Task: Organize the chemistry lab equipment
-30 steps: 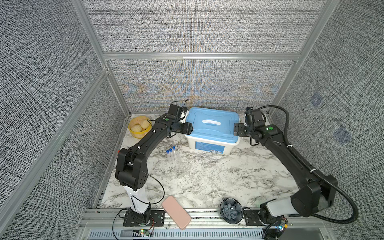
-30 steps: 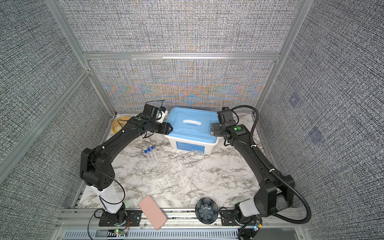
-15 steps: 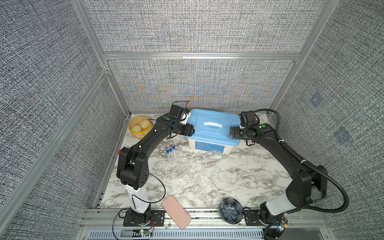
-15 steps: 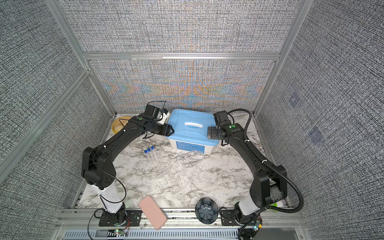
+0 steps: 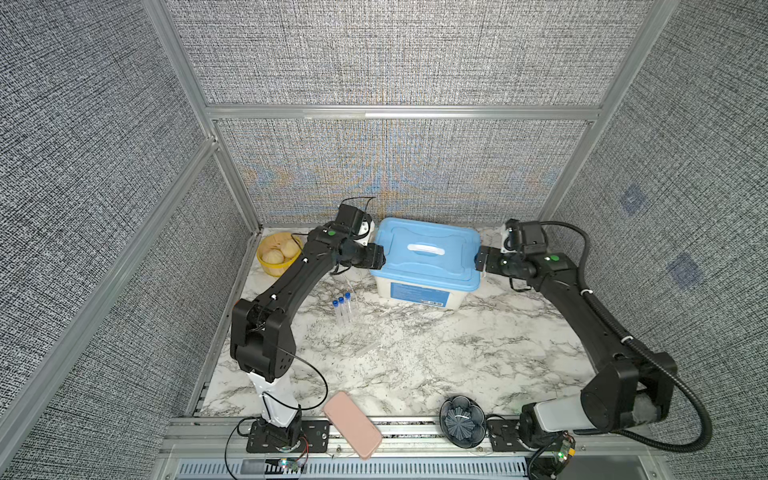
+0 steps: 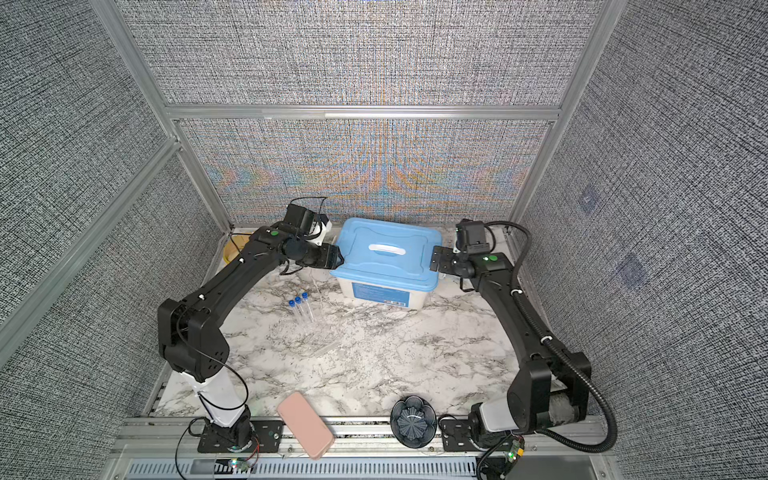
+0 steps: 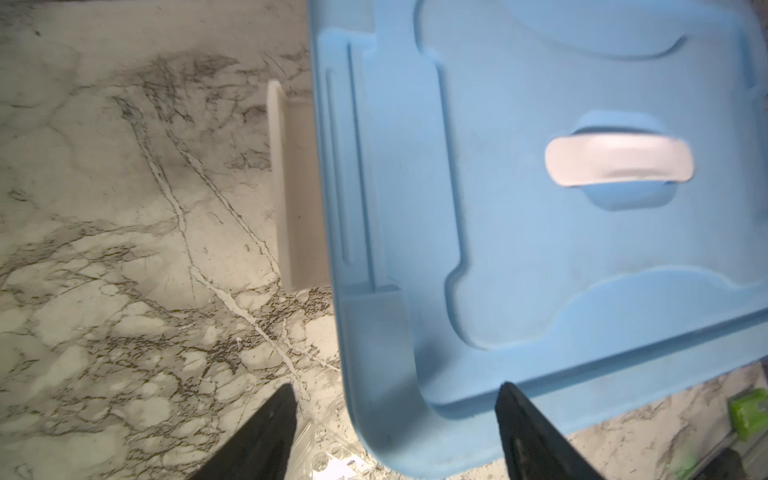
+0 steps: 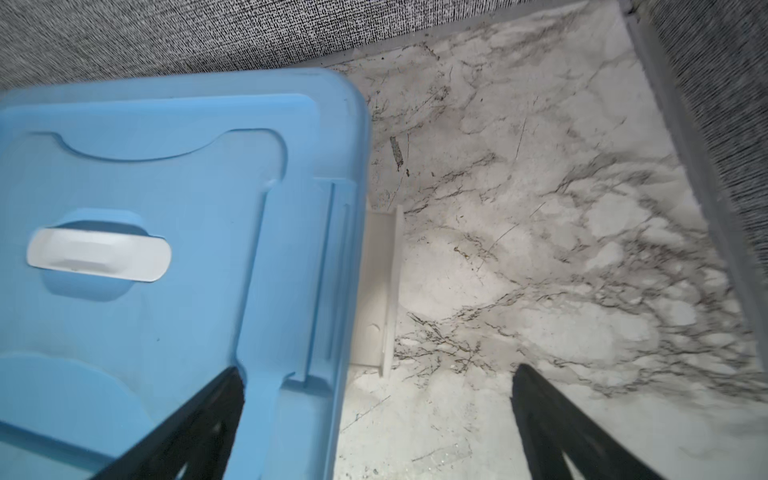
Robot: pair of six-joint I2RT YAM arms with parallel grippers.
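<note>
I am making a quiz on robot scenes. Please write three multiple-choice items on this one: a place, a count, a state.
1. Where do the blue-capped tubes lie?
A) on the box lid
B) on the marble table
C) in the yellow bowl

2. How many tubes are there?
A) two
B) three
C) five

3. How is the right tool?
A) shut on a tube
B) shut, empty
C) open

Key:
1 B, they lie on bare marble.
2 B, three blue caps show.
3 C, its fingers stand wide apart.
</note>
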